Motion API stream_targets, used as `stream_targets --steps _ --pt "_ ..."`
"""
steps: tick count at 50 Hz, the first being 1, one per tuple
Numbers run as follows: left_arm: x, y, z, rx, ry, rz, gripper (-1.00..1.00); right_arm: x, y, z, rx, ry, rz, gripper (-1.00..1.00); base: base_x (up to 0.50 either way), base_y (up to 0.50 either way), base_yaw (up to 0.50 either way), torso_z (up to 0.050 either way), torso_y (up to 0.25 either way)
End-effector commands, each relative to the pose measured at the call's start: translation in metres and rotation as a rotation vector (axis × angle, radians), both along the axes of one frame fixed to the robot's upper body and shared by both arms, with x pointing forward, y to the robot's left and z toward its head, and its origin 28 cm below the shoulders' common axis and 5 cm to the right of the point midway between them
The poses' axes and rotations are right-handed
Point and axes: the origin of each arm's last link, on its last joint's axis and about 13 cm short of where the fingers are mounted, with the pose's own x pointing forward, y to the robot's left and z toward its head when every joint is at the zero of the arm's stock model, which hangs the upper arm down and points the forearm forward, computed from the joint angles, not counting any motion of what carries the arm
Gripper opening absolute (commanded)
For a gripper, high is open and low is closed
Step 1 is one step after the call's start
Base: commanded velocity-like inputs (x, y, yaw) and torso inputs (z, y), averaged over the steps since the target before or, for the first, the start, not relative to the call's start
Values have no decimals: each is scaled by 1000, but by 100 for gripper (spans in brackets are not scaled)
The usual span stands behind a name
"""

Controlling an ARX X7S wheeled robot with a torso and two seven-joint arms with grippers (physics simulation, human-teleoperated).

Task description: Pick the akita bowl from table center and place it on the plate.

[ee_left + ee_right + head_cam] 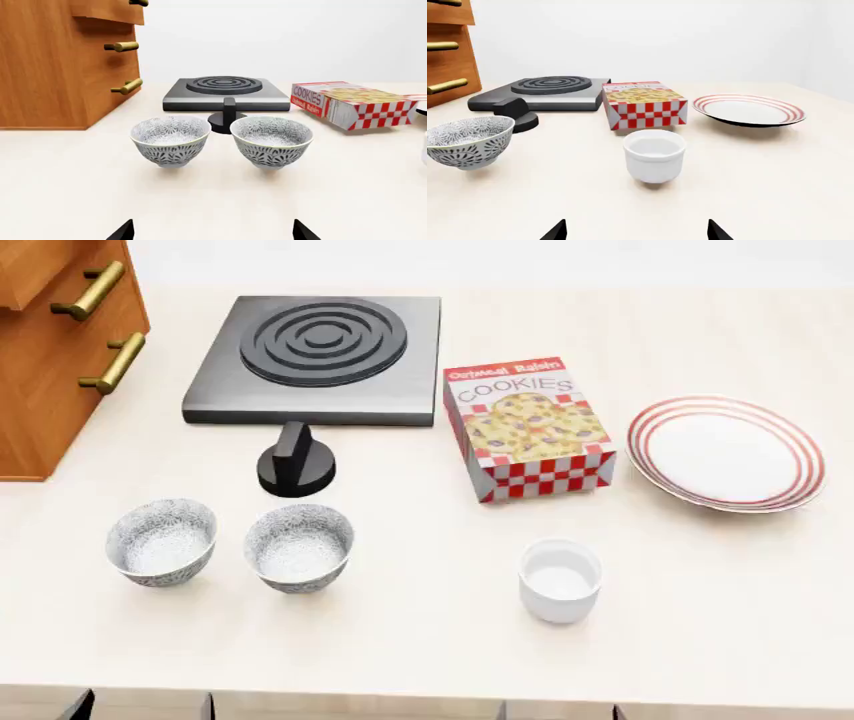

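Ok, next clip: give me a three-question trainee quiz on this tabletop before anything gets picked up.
1. True or false: the plate already holds a bowl.
2. How many speckled bowls are there?
3. What lies between the plain cup and the plate's side of the hob? A) cookie box B) drawer unit C) knob

Key: 1 false, the plate is bare. 2 two, side by side. 3 A.

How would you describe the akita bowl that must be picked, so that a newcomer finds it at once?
Start at the black hotplate and its round black knob. Just in front of the knob stand two speckled grey bowls side by side. The akita bowl is the one nearer the plain white cup, not the one nearer the wooden drawers.
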Motion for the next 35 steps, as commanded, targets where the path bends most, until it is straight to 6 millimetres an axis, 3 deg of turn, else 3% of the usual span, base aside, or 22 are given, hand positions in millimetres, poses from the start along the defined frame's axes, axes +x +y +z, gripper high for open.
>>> stream_targets --steps 1,2,16,19,35 --pt "-44 -26 -77 55 161 -126 100 13 -8 -87 15 143 -36 100 0 0 0 0 0" --pt "1 0 -2 36 33 3 100 0 0 0 3 -2 -3 100 0 0 0 0 0" --pt "4 2 -17 91 13 18 100 0 1 -1 3 -3 -3 100 0 0 0 0 0" --pt "3 1 -7 76 20 25 100 0 1 -3 2 -3 -2 100 0 0 0 0 0" --pt "2 2 -5 90 41 50 100 1 1 -3 7 -3 -4 100 0 0 0 0 0"
